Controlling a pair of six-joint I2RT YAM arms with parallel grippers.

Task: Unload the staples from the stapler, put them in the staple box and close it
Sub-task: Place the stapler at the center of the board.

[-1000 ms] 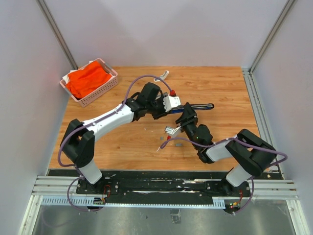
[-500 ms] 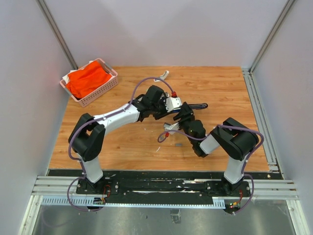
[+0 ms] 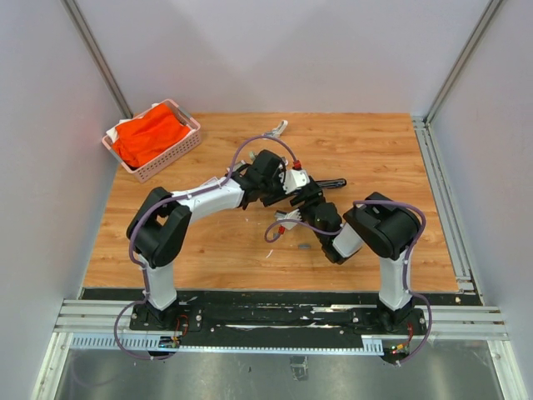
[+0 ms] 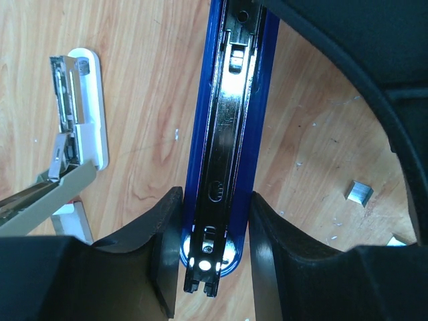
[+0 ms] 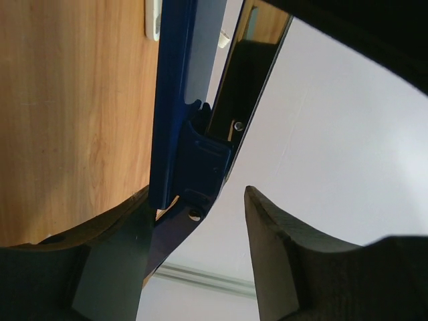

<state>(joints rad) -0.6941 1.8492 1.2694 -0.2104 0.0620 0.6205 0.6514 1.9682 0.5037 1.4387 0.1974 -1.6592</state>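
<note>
Left pincer [image 4: 212, 221] pinched stapler [image 4: 227, 134] end; right pincer [image 5: 197, 200] stood spread around stapler. We noted staples [image 4: 359, 192] on bench [image 4: 134, 134] near stapler: unloading judged largely done, magazine contents unclear.

**Covered and cropped**

From above, the long blue stapler with black top arm [image 3: 335, 182] shows only its black end; the left gripper [image 3: 301, 184] and right gripper [image 3: 310, 197] cover the rest. Both wrist views crop it at the top edge.
</note>
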